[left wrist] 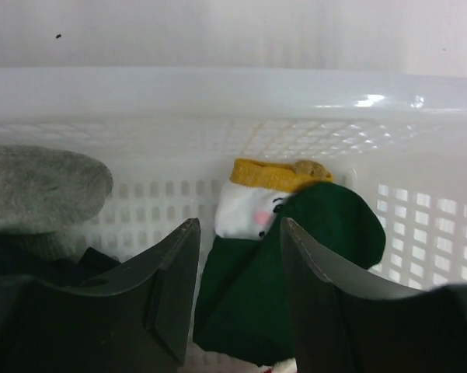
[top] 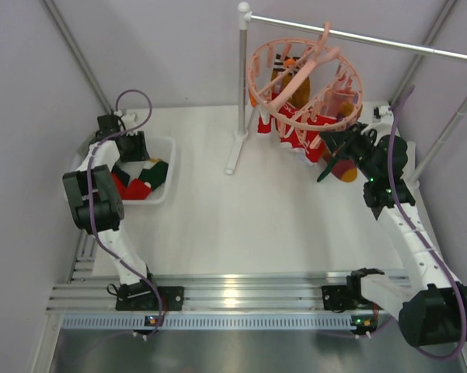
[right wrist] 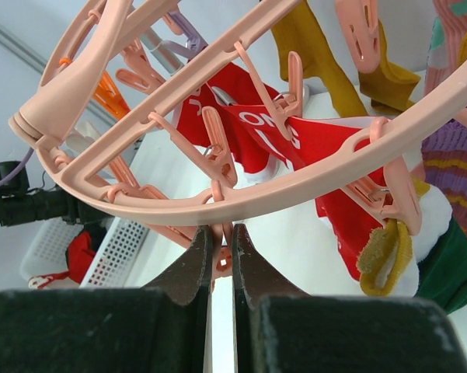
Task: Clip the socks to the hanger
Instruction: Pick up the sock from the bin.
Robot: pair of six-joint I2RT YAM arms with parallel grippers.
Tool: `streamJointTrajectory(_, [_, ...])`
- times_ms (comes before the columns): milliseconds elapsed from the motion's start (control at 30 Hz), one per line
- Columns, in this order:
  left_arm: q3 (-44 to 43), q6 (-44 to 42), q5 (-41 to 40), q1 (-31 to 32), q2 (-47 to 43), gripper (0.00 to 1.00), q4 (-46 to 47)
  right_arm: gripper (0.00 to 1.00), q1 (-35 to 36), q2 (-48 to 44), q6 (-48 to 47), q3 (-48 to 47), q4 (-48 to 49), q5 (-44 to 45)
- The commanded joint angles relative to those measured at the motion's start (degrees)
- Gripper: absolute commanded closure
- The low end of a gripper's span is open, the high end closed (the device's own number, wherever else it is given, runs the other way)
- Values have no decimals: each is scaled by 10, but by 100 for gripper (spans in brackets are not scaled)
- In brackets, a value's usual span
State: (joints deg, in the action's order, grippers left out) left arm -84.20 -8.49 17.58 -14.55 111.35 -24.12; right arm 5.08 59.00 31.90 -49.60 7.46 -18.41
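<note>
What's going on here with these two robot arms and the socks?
The left end effector hangs open inside the white mesh plastic basket, over a dark green fabric sock. The right end effector is pinched on a small pink clip under the round salmon-pink plastic hanger, which hangs from the grey metal rail and already carries several red socks.

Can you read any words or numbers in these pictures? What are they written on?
"ON": white letters on a red sock clipped to the hanger; the rest is folded away, unreadable.
Top view: the white marks on the red socks are too small to read.
The basket: no writing visible.
</note>
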Motion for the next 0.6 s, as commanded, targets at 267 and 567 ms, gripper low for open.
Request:
streamJointTrajectory(267, [-3,29,-54,23,60,54,81,100,-9,-2,-13,-25,7,-5])
streamJointTrajectory(567, [12,16,-59,23,48,92,83,100,-14,-7,-19,-27,1,-7])
